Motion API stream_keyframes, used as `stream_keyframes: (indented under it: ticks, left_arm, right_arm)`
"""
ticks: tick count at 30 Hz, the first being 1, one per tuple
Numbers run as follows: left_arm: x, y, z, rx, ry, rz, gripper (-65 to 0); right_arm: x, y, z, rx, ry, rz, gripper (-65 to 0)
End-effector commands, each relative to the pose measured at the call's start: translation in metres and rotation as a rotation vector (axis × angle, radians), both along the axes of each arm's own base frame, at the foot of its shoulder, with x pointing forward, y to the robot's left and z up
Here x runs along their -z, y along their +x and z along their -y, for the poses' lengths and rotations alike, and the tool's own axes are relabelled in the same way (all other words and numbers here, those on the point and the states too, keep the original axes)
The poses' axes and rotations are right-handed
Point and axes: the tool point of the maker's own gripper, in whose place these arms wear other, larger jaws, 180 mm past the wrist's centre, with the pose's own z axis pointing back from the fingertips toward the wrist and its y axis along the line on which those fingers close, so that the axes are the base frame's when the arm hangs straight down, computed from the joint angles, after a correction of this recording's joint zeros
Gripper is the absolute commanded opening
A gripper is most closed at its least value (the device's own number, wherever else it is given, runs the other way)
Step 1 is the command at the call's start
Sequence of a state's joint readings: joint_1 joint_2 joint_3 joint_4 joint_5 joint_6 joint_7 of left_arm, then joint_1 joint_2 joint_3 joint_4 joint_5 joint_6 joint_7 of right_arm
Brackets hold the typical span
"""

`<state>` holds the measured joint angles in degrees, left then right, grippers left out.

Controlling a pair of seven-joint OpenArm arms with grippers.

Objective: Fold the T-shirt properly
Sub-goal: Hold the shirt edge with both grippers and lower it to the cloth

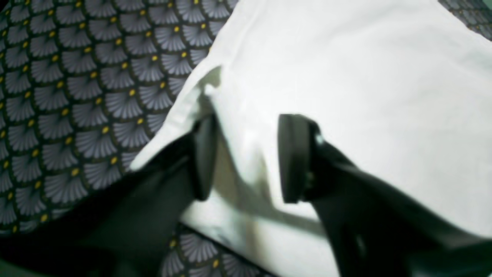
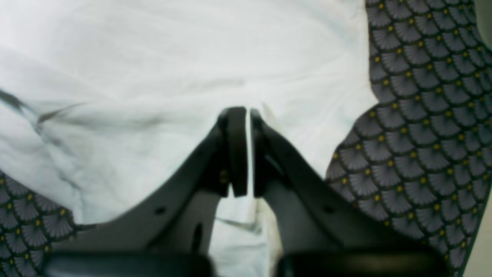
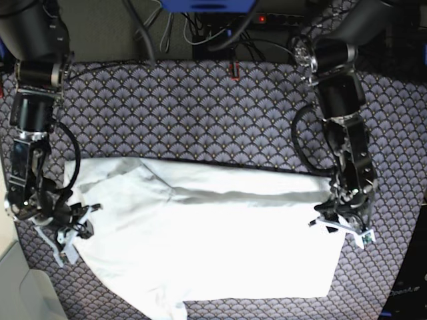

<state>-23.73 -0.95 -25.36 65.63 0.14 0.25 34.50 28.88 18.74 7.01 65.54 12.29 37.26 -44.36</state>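
A dark fan-patterned cloth with yellow dots (image 3: 200,120) covers the surface; cables (image 3: 200,33) trail behind.

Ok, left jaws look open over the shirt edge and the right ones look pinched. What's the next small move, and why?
Probably open the right gripper too. The left gripper stands open with the T-shirt lying loose between its jaws, while the right jaws are nearly shut with only a thin strip of cloth between them. The shirt lies spread on the patterned tablecloth, so the fold looks laid.
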Motion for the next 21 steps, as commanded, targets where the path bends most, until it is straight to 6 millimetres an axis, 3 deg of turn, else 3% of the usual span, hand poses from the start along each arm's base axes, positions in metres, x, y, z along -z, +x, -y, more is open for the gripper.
stream_keyframes:
  ticks: [1,4,6,9,16,21]
  left_arm:
    - [-0.029,0.015,-0.004,0.001,0.020,0.078,-32.6]
    - [-0.034,0.009,-0.005,-0.002,0.034,0.096,-25.2]
    - [-0.043,0.005,-0.007,-0.005,0.049,0.122,-23.3]
    - [-0.040,-0.014,-0.012,-0.014,0.076,0.122,-23.2]
    - [-0.004,-0.049,-0.017,-0.016,0.097,0.046,-23.2]
    - [0.001,-0.053,-0.017,-0.016,0.097,0.034,-23.2]
  right_arm:
    - [-0.028,0.011,0.004,0.000,-0.001,0.082,-58.1]
    - [-0.030,0.002,0.002,-0.013,-0.023,0.099,-54.3]
    - [-0.030,-0.006,-0.001,-0.026,-0.039,0.111,-53.5]
    - [-0.026,-0.024,0.002,-0.019,-0.057,0.120,-53.5]
    - [-0.001,-0.063,0.016,0.025,-0.054,0.075,-53.5]
    - [0.017,-0.079,0.018,0.031,-0.054,0.027,-53.5]
